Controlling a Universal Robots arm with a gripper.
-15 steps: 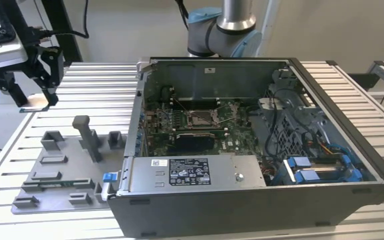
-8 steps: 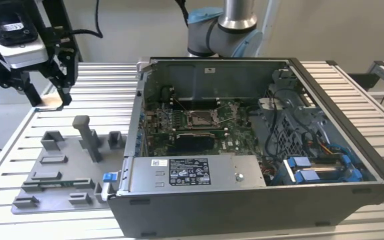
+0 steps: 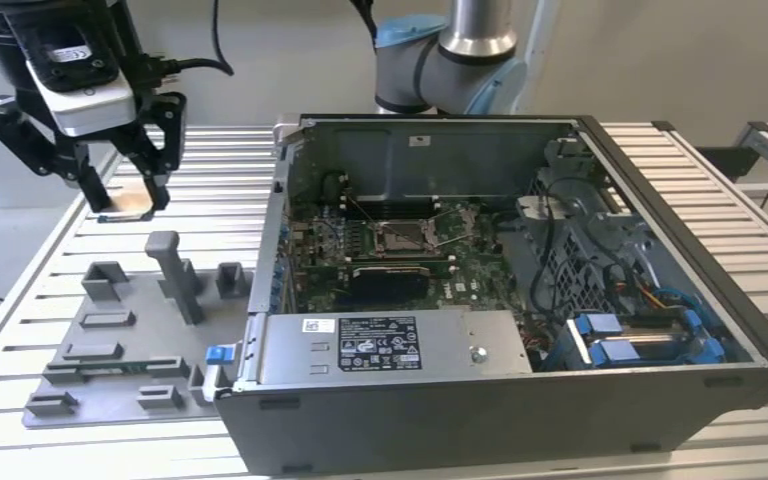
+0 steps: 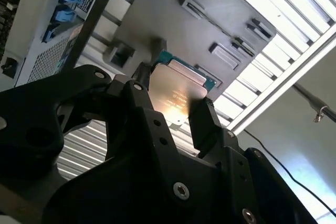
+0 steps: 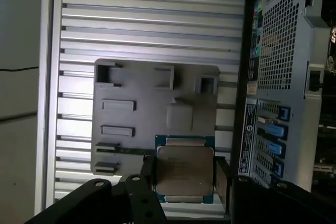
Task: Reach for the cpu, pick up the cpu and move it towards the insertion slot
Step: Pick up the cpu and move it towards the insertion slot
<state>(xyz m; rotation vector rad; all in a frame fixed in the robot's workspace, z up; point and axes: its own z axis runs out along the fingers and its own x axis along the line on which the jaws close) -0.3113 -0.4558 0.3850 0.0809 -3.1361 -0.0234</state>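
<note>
- Gripper hangs at about 10 o'clock on the exterior view's face. It is above the slatted metal table.
- Fingers are closed on the cpu, one on each of two opposite edges. The chip lies flat between them.
- In both wrist views the cpu's silvery top faces the camera, with a green rim showing round it.
- Cpu is lifted clear and touches neither tray nor table. In the first wrist view the grey tray lies well beneath it, its raised blocks in plain sight.
- In the exterior view the tray lies at 6 o'clock from the gripper, flat on the table and just beside the open computer case.
- Insertion slot is at roughly 3 o'clock from the gripper in the exterior view, and well apart from it. It sits on the green motherboard inside the case, a metal frame with a dark centre.
- The case wall stands between the gripper and the slot.
- The arm rises behind the case at 12 o'clock.
</note>
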